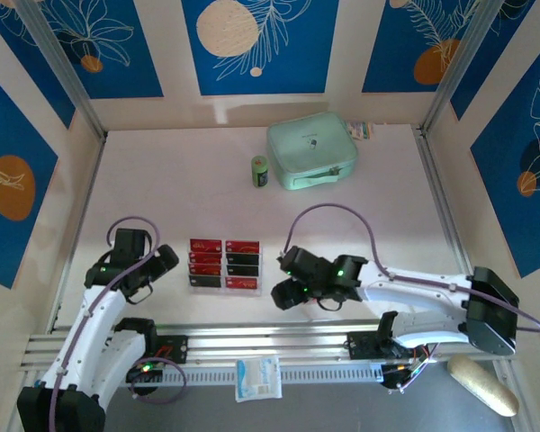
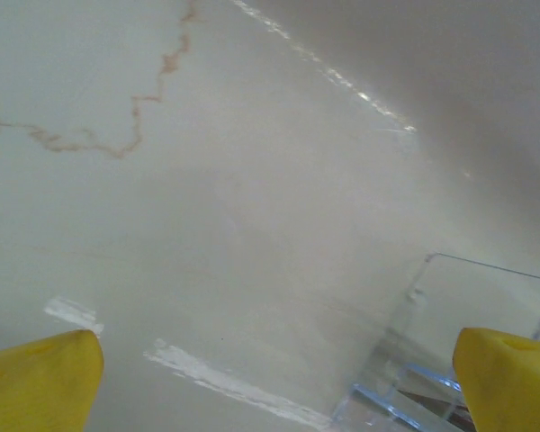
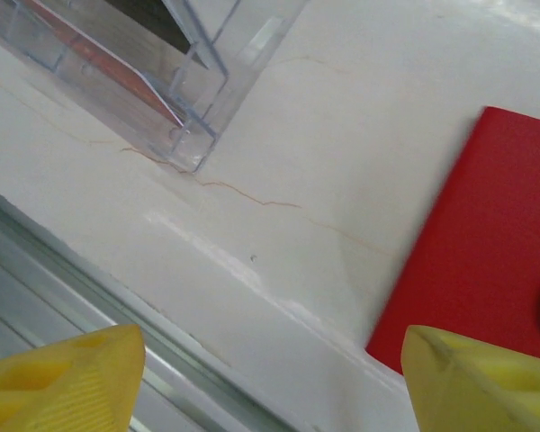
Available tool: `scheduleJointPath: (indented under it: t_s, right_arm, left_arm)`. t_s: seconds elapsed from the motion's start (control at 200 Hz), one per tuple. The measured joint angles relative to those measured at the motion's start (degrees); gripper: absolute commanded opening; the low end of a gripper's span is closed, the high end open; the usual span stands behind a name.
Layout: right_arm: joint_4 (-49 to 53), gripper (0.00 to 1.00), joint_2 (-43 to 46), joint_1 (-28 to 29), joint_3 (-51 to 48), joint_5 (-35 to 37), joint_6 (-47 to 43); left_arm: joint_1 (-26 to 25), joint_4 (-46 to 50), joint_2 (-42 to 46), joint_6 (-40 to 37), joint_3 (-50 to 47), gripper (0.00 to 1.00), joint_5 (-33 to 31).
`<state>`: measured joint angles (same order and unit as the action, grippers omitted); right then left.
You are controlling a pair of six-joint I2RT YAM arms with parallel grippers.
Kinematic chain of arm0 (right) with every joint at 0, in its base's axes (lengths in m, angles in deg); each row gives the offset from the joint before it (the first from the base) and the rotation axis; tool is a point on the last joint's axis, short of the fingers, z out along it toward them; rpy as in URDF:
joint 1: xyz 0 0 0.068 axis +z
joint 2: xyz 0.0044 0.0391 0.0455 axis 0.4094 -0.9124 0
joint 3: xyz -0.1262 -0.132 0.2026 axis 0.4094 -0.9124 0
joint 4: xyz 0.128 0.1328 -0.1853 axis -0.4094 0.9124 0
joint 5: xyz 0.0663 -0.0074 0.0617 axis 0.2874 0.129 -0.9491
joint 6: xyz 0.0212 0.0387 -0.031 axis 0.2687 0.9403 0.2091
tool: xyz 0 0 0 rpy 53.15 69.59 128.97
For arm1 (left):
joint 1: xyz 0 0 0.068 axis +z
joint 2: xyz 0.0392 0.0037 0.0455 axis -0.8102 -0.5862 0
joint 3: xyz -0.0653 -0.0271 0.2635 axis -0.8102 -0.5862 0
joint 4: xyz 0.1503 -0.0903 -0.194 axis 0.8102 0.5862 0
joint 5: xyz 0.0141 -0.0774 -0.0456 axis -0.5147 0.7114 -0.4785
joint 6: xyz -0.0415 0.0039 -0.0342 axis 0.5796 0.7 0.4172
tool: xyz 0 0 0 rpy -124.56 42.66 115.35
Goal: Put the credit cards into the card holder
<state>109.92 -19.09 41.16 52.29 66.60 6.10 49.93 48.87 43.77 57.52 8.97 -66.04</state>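
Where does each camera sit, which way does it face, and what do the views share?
Top external: above and behind the arms, looking down on the table; both arms show, with left gripper and right gripper.
Left wrist: on the left arm, looking down past its yellow fingertips at bare table and the clear tray's corner.
Right wrist: on the right arm, looking down past its fingertips at the tray, a red card and a metal rail.
Shared: the tray is in all three.

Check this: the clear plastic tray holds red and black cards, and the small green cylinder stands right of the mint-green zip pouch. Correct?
No: the top view shows the small green cylinder left of the mint-green zip pouch. The clear plastic tray does hold red and black cards.
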Motion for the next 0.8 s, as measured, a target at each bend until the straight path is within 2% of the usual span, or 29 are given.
scheduleJointPath:
  t_s: [0.225, 0.8]
  right_arm:
    - [-5.2, 0.78, -9.86, 2.99, 1.46, 4.44, -0.15]
    - [-11.26, 0.79, -22.38, 2.91, 8.9, 5.95, -4.72]
  left_arm:
    - [0.0, -0.74, -3.1, 1.53, 0.0, 1.0, -3.17]
    - [-0.07, -7.04, -15.47, -1.62, 0.02, 1.0, -0.04]
